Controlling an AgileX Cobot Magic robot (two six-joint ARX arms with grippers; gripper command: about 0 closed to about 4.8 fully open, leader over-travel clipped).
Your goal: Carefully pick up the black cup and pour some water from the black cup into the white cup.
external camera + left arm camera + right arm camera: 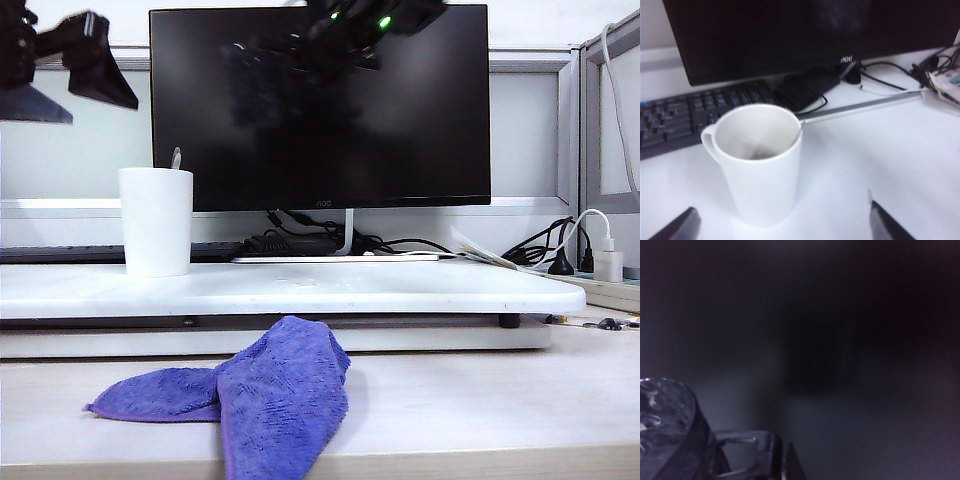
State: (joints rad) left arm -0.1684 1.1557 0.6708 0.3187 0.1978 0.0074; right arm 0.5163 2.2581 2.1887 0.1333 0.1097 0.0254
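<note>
Gripping the black cup by its thin side handle, the right gripper hangs high before the dark monitor, jaws closed. The left gripper hovers with fingers spread wide above the white cup, which stands upright on the white platform. A purple cloth lies crumpled on the table in front.
</note>
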